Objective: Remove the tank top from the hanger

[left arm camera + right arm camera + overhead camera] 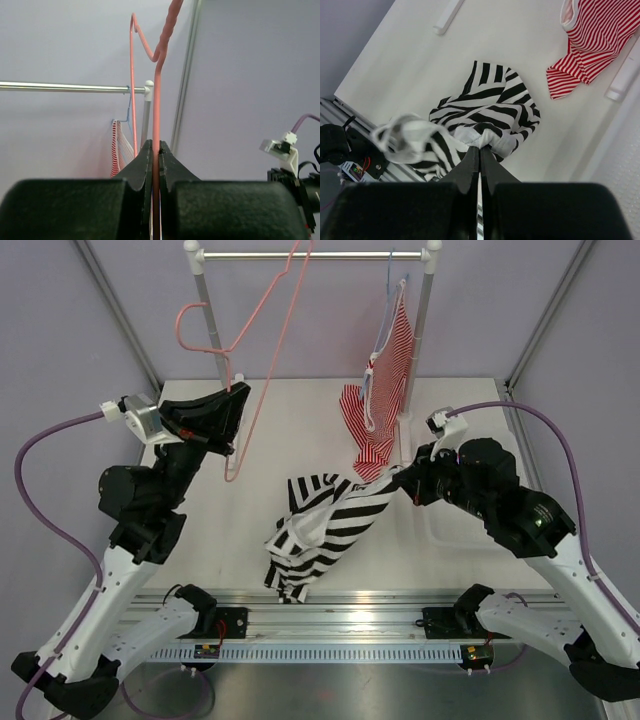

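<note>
You see L jaws pinching hanger (157, 100), R jaws clamping tank top (490, 107); red striped top (392, 360) hangs near, its blue hanger (391, 280) barely visible.

Tank top (325, 525): soft, bold b/w stripes, all bunched up and fully off the hanger (262, 370). One edge is pinched btwn the right gripper (480, 152) fingers, rest trails away past the tips and sags in a crumpled heap. Hanger is thin pink wire, bare, clamped btwn the left gripper (155, 150) fingers. It runs straight up past the tips w/ a twisted bit up top.
</note>
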